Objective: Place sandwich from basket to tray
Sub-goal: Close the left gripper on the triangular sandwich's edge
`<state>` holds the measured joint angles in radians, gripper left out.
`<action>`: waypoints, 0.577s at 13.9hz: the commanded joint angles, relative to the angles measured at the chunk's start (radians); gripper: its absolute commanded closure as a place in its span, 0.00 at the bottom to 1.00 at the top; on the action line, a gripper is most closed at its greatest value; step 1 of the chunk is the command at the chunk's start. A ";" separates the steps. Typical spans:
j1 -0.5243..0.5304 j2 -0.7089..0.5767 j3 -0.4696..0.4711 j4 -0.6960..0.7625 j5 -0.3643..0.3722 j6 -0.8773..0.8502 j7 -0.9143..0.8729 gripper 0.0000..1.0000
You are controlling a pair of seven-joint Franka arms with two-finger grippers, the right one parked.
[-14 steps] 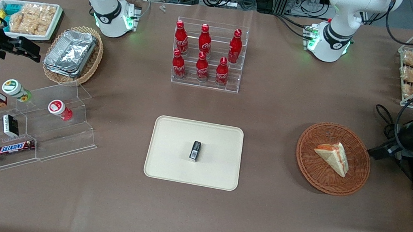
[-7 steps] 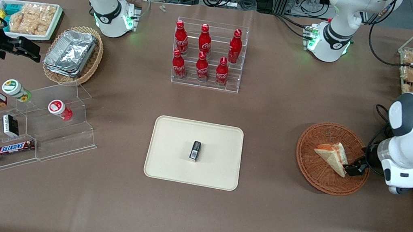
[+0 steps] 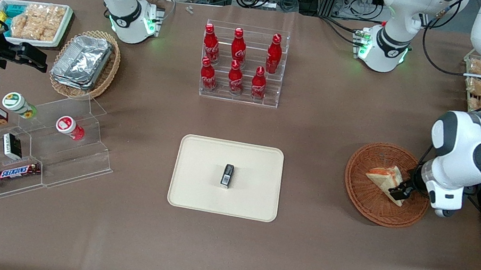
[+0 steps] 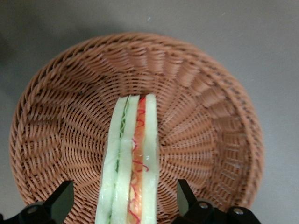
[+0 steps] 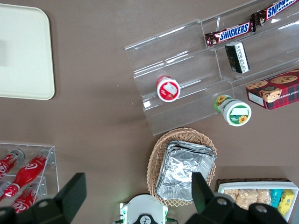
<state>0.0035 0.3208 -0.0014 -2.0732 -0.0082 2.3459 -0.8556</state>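
Since half a second ago my working arm has swung in over the basket point(image 3: 387, 184), carrying the gripper point(image 3: 398, 193) from the rim toward the working arm's end over the sandwich point(image 3: 385, 179). From the wrist camera I see the gripper point(image 4: 125, 205) spread wide, one dark fingertip point(image 4: 63, 199) on each flank of the sandwich point(image 4: 133, 158) with wicker showing in the gaps, so it holds nothing and touches nothing I can make out. That wedge stands on edge between the fingers, bread slices and red and green filling running straight away from the tool, and it rests in the middle of the basket point(image 4: 210, 116). In the front view the gripper sits over the wedge's end closest to the working arm's end of the table, still above the basket. Well away from the tool, toward the parked arm's end, lies the tray point(image 3: 197, 166) with a small dark box point(image 3: 227, 174) standing near its middle. Farther from the front camera than the tray is a clear rack of red bottles point(image 3: 238, 61). Farthest from the tool, at the parked arm's end, are a stepped clear stand point(image 3: 76, 148) with candy bars point(image 3: 18, 172) and a tan basket of foil pans point(image 3: 84, 61).
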 commanded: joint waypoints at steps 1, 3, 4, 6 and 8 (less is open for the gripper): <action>-0.008 -0.008 0.007 -0.036 0.005 0.035 -0.034 0.01; -0.008 0.004 0.008 -0.042 0.002 0.056 -0.039 0.01; -0.008 0.009 0.006 -0.044 0.004 0.075 -0.057 0.01; -0.013 0.029 0.006 -0.044 0.005 0.090 -0.073 0.05; -0.014 0.030 0.006 -0.044 0.005 0.095 -0.073 0.21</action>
<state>0.0023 0.3554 -0.0012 -2.0921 -0.0084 2.3967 -0.8930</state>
